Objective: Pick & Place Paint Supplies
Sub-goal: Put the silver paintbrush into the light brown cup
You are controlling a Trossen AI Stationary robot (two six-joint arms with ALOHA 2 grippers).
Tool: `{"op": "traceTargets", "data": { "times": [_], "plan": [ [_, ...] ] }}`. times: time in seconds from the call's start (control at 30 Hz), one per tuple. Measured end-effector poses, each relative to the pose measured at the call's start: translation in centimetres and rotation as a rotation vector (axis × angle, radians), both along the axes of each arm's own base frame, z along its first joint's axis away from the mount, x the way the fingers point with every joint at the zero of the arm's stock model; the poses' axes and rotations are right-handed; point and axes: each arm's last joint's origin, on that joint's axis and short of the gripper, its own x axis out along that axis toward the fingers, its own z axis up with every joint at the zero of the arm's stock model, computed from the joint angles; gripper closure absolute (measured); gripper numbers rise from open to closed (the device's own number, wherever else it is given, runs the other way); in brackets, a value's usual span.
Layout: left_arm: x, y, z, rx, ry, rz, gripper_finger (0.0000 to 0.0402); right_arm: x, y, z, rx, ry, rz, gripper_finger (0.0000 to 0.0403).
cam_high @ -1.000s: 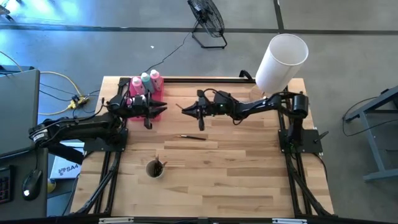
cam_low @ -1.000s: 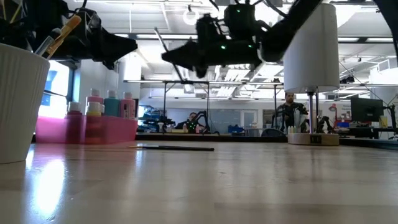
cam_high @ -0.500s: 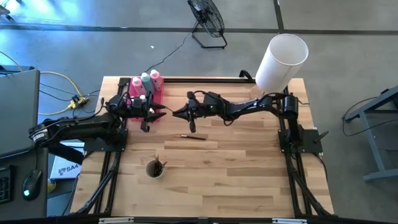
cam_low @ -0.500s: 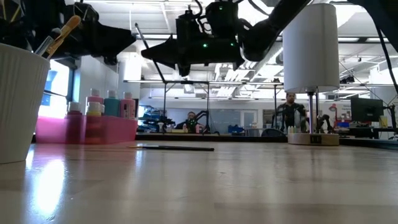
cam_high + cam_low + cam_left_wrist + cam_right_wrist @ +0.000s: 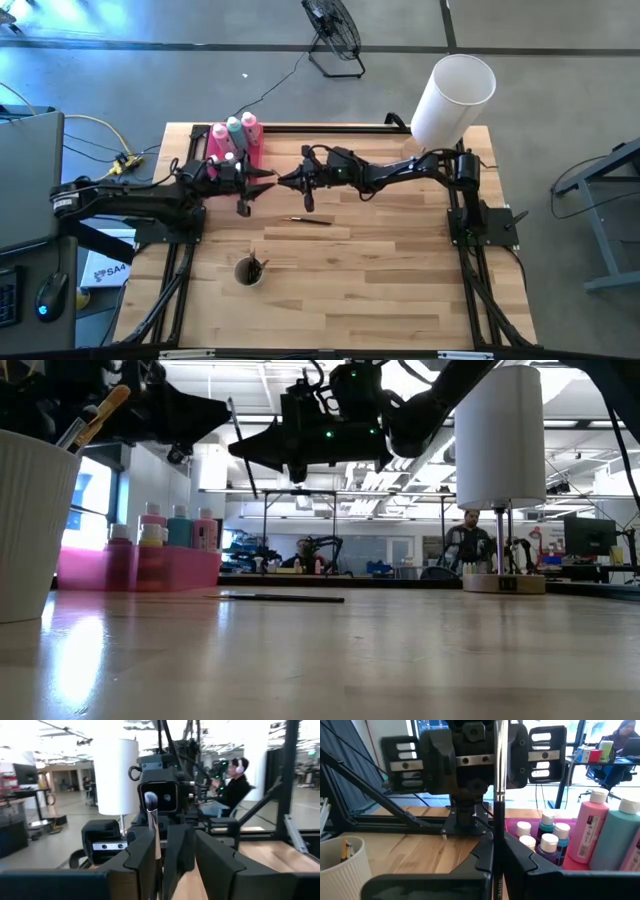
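The brush (image 5: 498, 780) handle's lower end is hidden between the right pincer's (image 5: 496, 855) fingers.

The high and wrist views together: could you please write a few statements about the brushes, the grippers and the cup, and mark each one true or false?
1. The right gripper is shut on a thin brush. True.
2. The left gripper faces the right gripper above the table, the two tips close together. True.
3. The second brush is lying inside the pink tray. False: it lies on the bare wood near the table's middle, apart from the tray.
4. The white ribbed cup is empty. False: brush handles stand in it.
5. The squeeze bottles stand in the pink tray near the table's far left corner. True.
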Motion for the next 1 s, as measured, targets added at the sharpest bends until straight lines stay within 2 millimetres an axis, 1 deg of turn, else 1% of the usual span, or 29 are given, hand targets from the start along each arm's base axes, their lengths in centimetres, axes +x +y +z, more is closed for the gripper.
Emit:
{"op": "traceTargets", "data": {
  "times": [0.13,0.27,0.43,0.6,0.83,1.0],
  "plan": [
    [1.1,0.3,0.4,-0.013,0.016,0.018,0.0268,0.0,-0.1,-0.1,0.003,0.01,-0.003,0.0392],
    [1.6,0.5,0.2,-0.023,0.037,0.022,0.0268,0.0,-0.1,-0.3,0.007,0.029,-0.004,0.0392],
    [1.7,0.5,0.1,-0.017,0.057,0.027,0.0268,0.0,-0.1,-0.4,0.003,0.034,-0.017,0.0392],
    [1.5,0.5,0.2,0.025,0.06,0.046,0.0268,0.0,-0.1,-0.4,-0.013,0.035,-0.021,0.0392],
    [1.1,0.7,0.1,0.01,0.101,0.159,0.0268,0.0,0.1,-0.3,-0.025,0.039,-0.029,0.0393],
    [1.3,0.6,0.3,0.009,0.084,0.102,0.0268,-0.1,0.1,-0.4,-0.038,0.051,-0.035,0.0393]
  ]
}}
